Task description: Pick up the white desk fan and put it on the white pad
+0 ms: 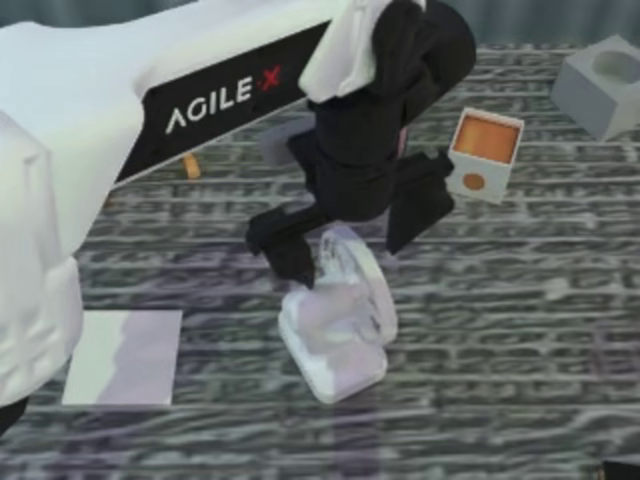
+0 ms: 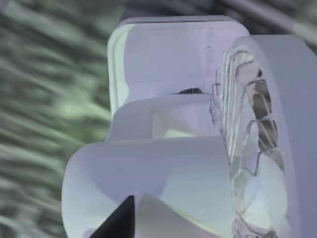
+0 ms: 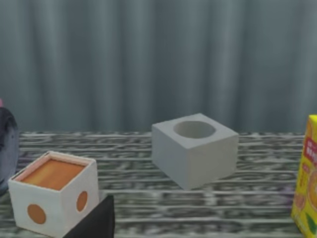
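Note:
The white desk fan (image 1: pixel 335 330) stands on the table near the middle, its translucent ring head above a blocky base. My left gripper (image 1: pixel 352 258) is open right over it, with one black finger (image 1: pixel 290 250) on the head's left and the other (image 1: pixel 420 205) on its right, neither clearly touching. The left wrist view is filled by the white desk fan (image 2: pixel 178 148), and one dark fingertip (image 2: pixel 119 223) shows beside it. The white pad (image 1: pixel 125 357) lies flat at the front left with nothing on it. My right arm (image 1: pixel 625 468) is parked at the front right corner.
A white box with an orange top (image 1: pixel 485 152) sits just right of the left gripper. A grey block with a round hollow (image 1: pixel 605 85) is at the back right. The right wrist view shows the white box (image 3: pixel 52 196), the grey block (image 3: pixel 195 148) and a yellow carton (image 3: pixel 307 173).

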